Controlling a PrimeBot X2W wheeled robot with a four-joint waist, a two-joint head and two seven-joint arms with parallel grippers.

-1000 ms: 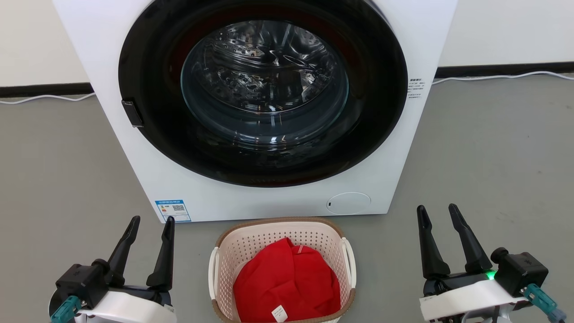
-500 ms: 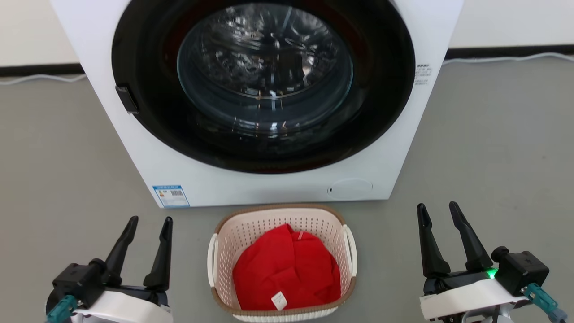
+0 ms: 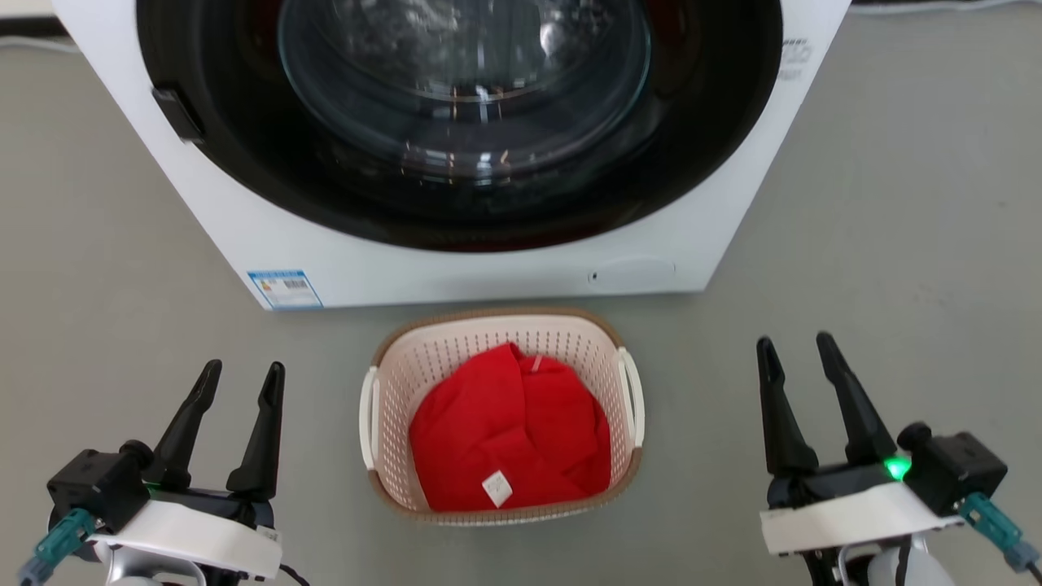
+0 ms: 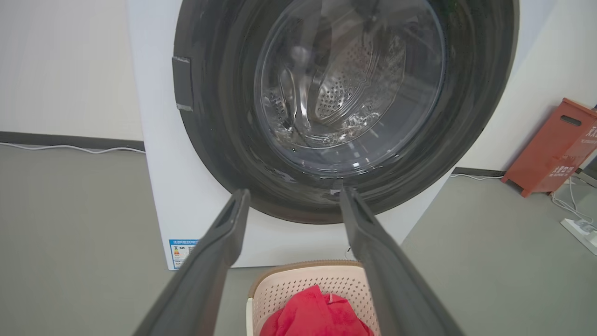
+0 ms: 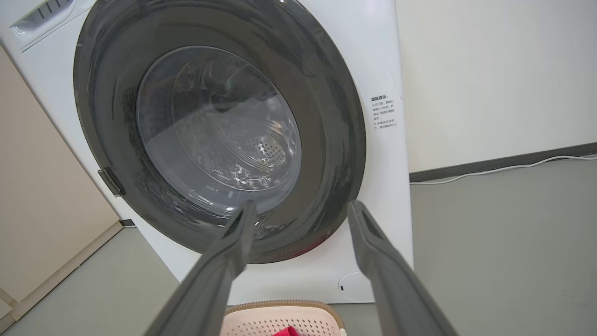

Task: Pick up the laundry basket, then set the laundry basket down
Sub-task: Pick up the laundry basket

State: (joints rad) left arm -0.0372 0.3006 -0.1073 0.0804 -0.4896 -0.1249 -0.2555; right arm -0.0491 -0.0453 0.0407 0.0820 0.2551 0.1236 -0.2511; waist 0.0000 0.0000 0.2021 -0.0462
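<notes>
The laundry basket (image 3: 383, 391) stands on the grey floor just in front of the washing machine, cream-white and perforated with a brown rim and white side handles. A red garment (image 3: 509, 435) with a white tag lies in it. My left gripper (image 3: 242, 373) hangs open to the basket's left, well apart from it. My right gripper (image 3: 796, 345) is open to the basket's right, also apart. The left wrist view shows the basket (image 4: 289, 291) low between my open fingers (image 4: 219, 252). The basket's far rim (image 5: 280, 308) shows at the bottom of the right wrist view.
A white front-loading washing machine (image 3: 456, 268) with a dark round door (image 3: 464, 114) stands right behind the basket. A red box (image 4: 555, 149) and a power strip (image 4: 580, 231) sit by the wall to the right. A white cable (image 5: 503, 170) runs along the skirting.
The head camera has tilted down, so the washer and basket sit higher in the picture. Both grippers stay open at the basket's sides.
</notes>
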